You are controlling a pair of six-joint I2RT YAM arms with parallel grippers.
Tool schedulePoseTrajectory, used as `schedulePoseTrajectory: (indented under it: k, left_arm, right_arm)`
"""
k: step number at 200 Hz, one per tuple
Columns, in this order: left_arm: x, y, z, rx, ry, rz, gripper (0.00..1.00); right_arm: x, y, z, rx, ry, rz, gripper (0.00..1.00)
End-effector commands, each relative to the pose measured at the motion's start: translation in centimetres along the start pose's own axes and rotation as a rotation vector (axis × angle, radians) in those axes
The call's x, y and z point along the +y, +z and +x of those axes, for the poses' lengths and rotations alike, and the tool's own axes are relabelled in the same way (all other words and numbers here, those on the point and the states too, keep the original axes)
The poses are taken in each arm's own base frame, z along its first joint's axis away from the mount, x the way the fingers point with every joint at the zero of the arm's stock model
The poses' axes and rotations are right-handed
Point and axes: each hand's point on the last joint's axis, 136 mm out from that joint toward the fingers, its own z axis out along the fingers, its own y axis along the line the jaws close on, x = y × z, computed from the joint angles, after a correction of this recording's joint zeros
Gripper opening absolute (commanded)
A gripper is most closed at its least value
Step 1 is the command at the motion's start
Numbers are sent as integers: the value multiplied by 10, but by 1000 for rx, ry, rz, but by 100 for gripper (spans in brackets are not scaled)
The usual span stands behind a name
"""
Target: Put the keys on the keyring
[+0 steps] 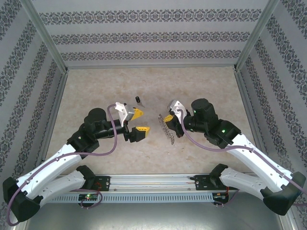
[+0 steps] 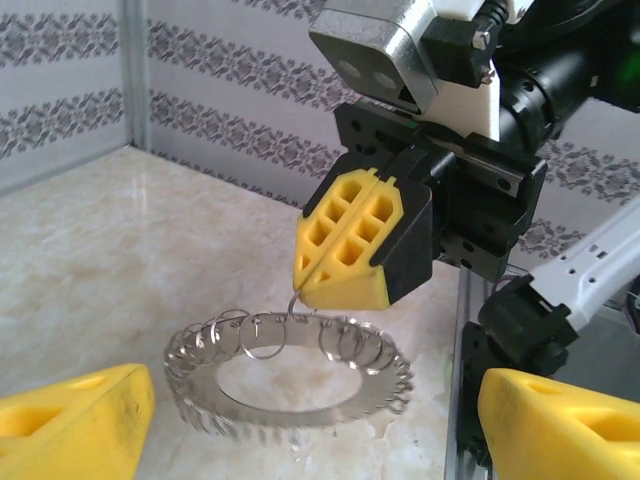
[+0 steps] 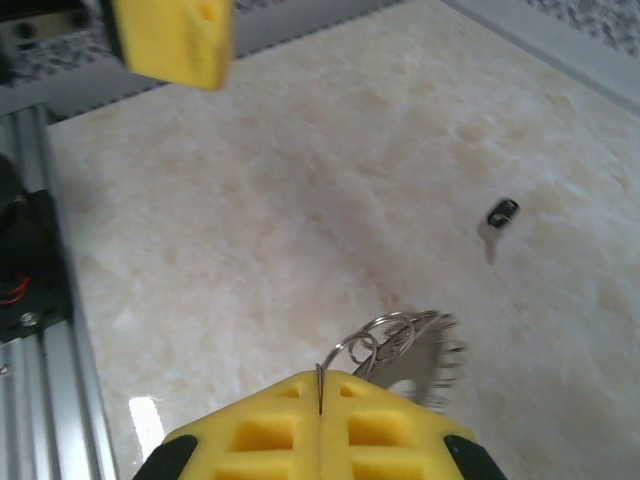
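1. Top external view, nearest first: both arms rise from their bases at the near edge of the table (image 1: 201,86) and reach inward toward its middle.
2. The left gripper (image 1: 139,121) stands wide open with nothing between its yellow fingers. In the left wrist view those fingers (image 2: 75,415) sit at the two lower corners, well apart, with the keyring (image 2: 300,410) lying between and beyond them.
3. Across from it, the right gripper (image 1: 169,118) is fully closed. Both wrist views show its yellow fingertips pinching one thin wire loop on the rim of the keyring (image 3: 430,350).
4. The keyring (image 1: 168,130) hangs tilted just below the right gripper (image 2: 335,275), between the two arms. Its gripped edge is raised and its opposite edge is lower. Whether that edge touches the marble-patterned table is unclear.
5. Farther out, the key (image 1: 138,99) lies flat on the table by itself, beyond the left gripper and clear of both tools. The right wrist view shows its black head (image 3: 502,213) and short blade, well apart from the ring.
6. Patterned walls close off the far side.
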Motion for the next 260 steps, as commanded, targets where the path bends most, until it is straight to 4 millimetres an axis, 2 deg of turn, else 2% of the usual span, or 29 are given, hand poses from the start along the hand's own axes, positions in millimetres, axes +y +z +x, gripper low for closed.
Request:
schedulePoseTrajectory:
  k: [1, 31, 80, 108, 175, 211, 260]
  left_arm:
    - [-17, -4, -30, -74, 102, 86, 84]
    - [-21, -2, -23, -31, 93, 121, 79]
    - [-28, -8, -8, 88, 144, 145, 62]
    - [-33, -11, -5, 126, 158, 173, 48]
    - [-37, -7, 5, 133, 150, 218, 45]
    - [-39, -8, 10, 131, 149, 233, 36]
    - [-45, -10, 12, 114, 140, 262, 37]
  right_arm:
    - [30, -15, -32, -132, -145, -129, 0]
    - [44, -12, -20, -168, -197, -201, 0]
    - [61, -13, -15, -171, -227, -293, 0]
    - [67, -15, -15, -173, -243, -313, 0]
    - [83, -15, -27, -219, -283, -358, 0]
    - [89, -16, -37, -262, -288, -382, 0]
    - [92, -17, -50, -346, -277, -403, 0]
